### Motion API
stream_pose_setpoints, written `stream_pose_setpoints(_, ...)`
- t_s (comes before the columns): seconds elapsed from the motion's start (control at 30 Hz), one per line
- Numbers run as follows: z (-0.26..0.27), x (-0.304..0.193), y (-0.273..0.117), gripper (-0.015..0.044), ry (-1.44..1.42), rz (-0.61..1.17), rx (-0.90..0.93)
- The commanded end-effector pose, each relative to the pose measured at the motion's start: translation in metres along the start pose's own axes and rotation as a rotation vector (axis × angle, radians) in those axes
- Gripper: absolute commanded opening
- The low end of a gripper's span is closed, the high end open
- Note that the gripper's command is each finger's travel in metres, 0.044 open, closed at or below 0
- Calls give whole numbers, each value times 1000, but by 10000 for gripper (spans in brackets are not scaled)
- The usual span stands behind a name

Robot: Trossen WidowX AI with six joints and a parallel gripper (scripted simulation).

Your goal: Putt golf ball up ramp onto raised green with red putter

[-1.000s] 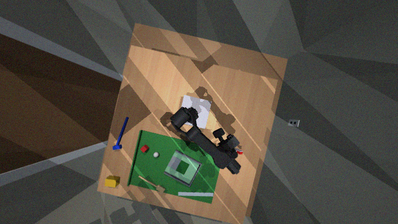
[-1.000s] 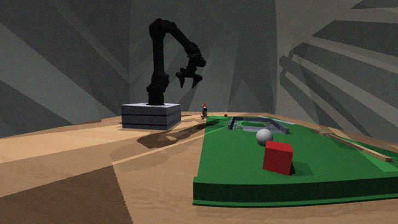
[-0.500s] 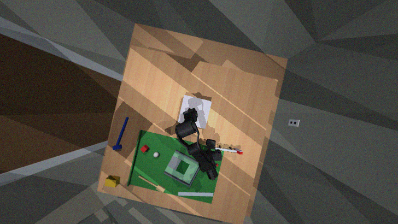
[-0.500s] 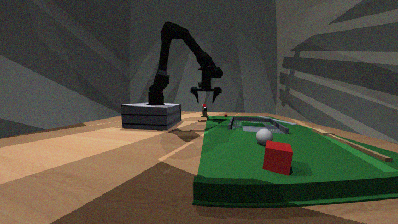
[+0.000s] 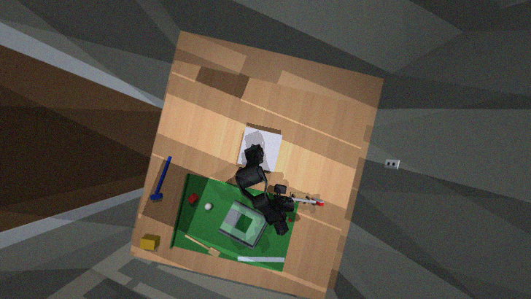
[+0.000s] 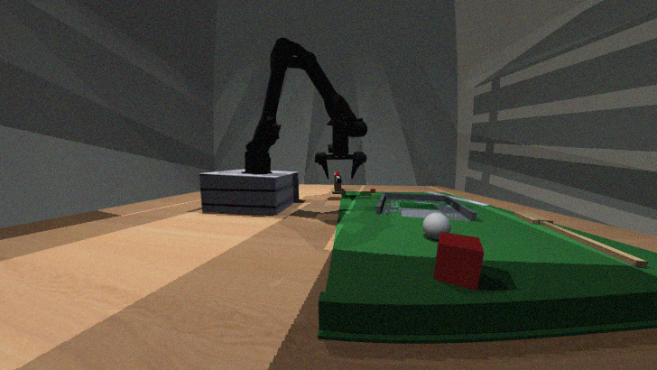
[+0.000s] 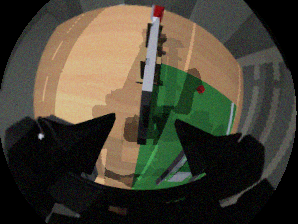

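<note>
Wrist view gives me the clearest read: the red putter [image 7: 150,70] lies flat along the edge where the green mat [image 7: 193,106] meets the wooden worktop [image 7: 87,63], its red tip at the far end, running down between my two dark fingers; the hand [image 6: 340,171] hangs above it, spread wide with nothing in it, not touching the club; from the exterior view I see the hand pointing straight down over the far end of the mat; the golf ball [image 6: 436,225] sits on the mat near the camera, just beyond a red cube [image 6: 458,260]; the raised green [image 5: 243,222] stands mid-mat in the top view; a blue putter [image 5: 162,179] lies off the mat's left side, well apart.
</note>
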State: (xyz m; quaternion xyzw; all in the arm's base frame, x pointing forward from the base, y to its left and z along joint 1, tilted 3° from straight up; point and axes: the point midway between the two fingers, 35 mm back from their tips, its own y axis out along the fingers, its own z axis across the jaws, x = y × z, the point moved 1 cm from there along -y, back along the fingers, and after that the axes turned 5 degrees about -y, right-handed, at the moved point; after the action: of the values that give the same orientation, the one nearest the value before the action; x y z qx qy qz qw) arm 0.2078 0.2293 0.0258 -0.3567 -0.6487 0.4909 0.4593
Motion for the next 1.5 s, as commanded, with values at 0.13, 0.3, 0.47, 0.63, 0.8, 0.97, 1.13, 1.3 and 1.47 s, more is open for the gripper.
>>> stream_pose_setpoints(0.13, 3, -6, 15, 440, 5, 8, 9)
stream_pose_setpoints(0.3, 3, -8, 21, 440, 5, 8, 9)
stream_pose_setpoints(0.47, 4, -10, 29, 440, 5, 8, 9)
stream_pose_setpoints(0.63, 4, -12, 36, 440, 5, 8, 9)
stream_pose_setpoints(0.8, 3, -10, 34, 361, 7, 5, 9)
stream_pose_setpoints(0.97, 3, -10, 34, 230, 7, 5, 9)
stream_pose_setpoints(1.13, 3, -10, 34, 99, 7, 5, 9)
stream_pose_setpoints(1.3, 3, -10, 34, 26, 7, 5, 9)
stream_pose_setpoints(1.47, 3, -9, 30, 0, 7, 5, 9)
